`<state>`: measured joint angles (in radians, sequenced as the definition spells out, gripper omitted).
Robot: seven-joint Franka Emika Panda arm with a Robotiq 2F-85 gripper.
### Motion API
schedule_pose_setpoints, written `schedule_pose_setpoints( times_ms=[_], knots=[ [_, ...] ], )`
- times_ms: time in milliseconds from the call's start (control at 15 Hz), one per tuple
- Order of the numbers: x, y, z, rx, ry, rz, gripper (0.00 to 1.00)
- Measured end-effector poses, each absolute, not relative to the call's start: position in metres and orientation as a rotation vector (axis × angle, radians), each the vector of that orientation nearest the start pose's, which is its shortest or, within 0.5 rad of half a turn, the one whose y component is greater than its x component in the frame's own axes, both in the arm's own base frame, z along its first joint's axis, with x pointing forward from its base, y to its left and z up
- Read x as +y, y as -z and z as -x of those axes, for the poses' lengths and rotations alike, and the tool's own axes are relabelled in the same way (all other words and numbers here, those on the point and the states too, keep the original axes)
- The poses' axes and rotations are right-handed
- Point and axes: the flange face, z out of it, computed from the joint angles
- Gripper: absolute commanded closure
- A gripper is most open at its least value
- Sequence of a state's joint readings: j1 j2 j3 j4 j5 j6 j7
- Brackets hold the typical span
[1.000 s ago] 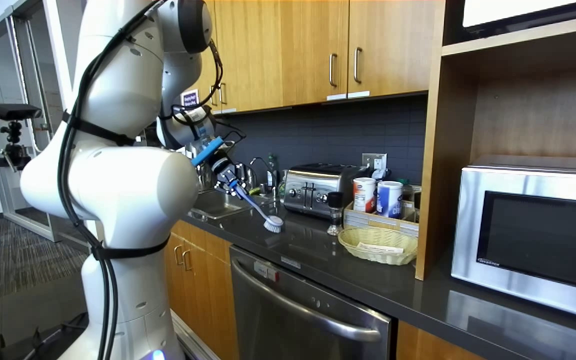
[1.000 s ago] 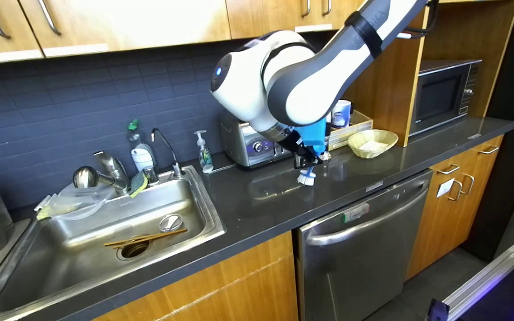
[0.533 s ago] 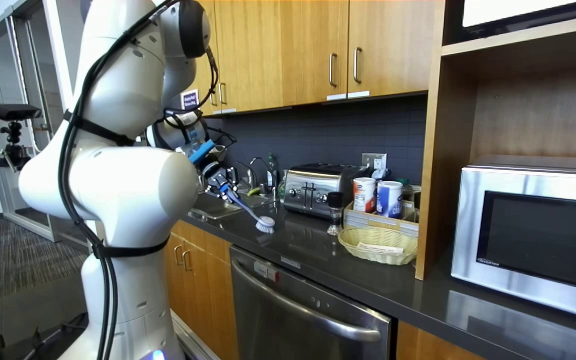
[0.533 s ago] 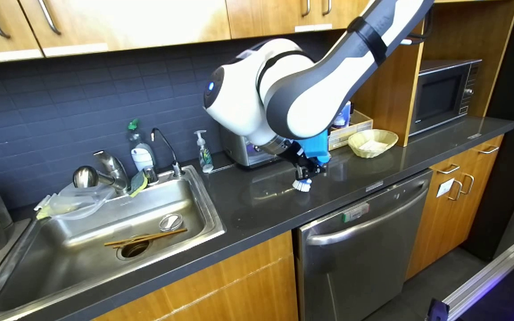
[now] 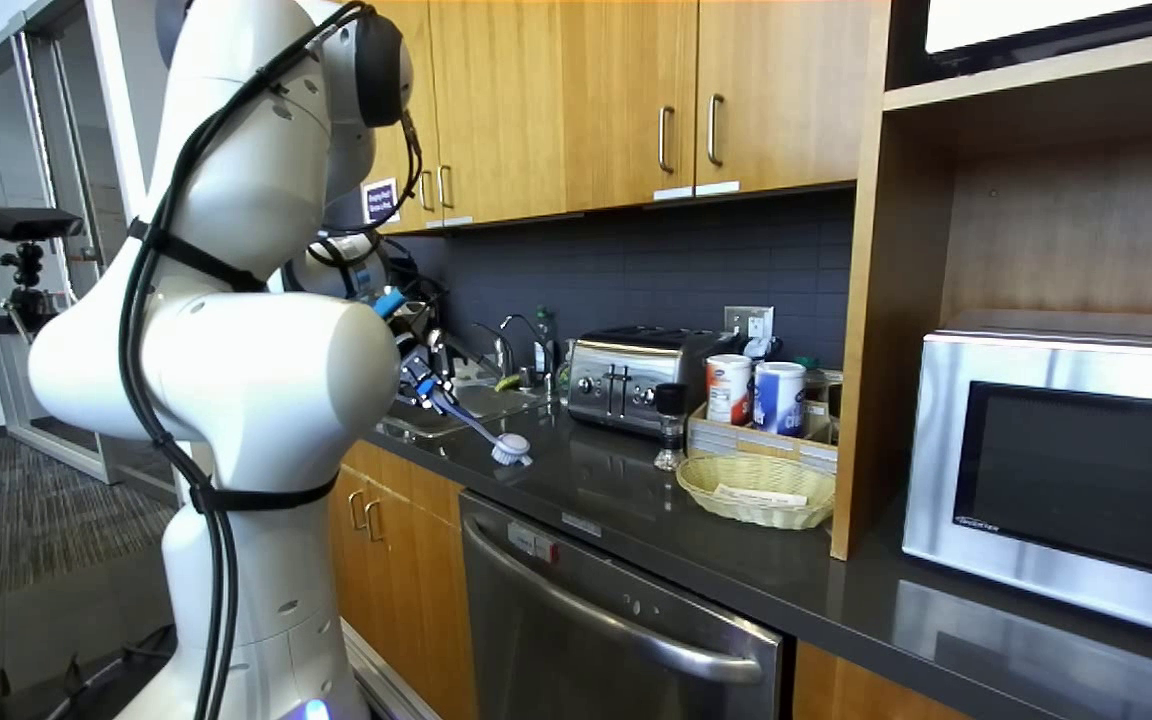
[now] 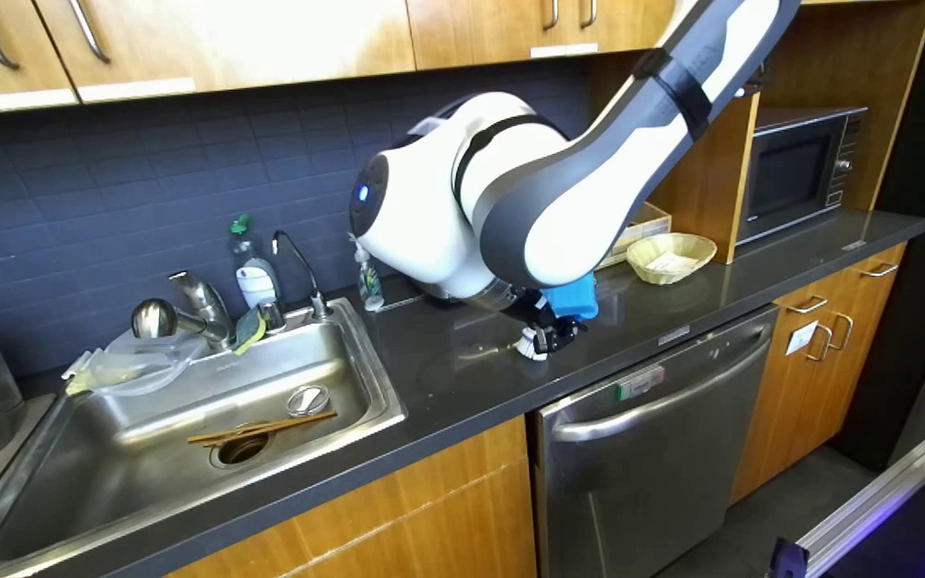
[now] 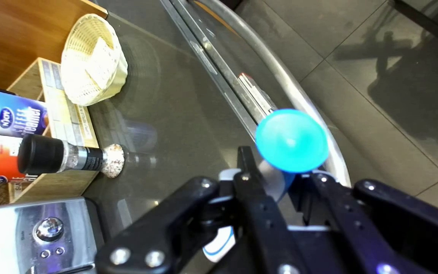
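One brush (image 5: 502, 444), clenched in my tool (image 5: 429, 390)
I hold it slanting down over the dark table (image 5: 616, 505), near the steel toaster (image 5: 626, 375); farther along I see the black-topped grinder (image 5: 671, 428), then the wicker basket (image 5: 756, 510) and, farthest off, the microwave (image 5: 1066, 470).

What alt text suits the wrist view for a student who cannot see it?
A gripper holds a dish brush, its round turquoise end facing the viewer, over a dark countertop. At the image's left: wicker basket, coffee creamer canister, spice grinder, toaster.
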<state>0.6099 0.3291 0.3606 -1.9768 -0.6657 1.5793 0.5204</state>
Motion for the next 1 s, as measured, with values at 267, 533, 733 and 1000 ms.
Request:
schedule_pose_setpoints(
  times_ms=[267,533,733,1000],
  knots=[
    [0.4,-0.286,-0.351,0.824,0.181,-2.131,0.94],
    [0.404,-0.285,-0.342,0.833,0.192,-2.112,0.94],
    [0.408,-0.284,-0.335,0.841,0.198,-2.108,0.94],
    [0.412,-0.284,-0.328,0.841,0.206,-2.115,0.94]
  ],
)
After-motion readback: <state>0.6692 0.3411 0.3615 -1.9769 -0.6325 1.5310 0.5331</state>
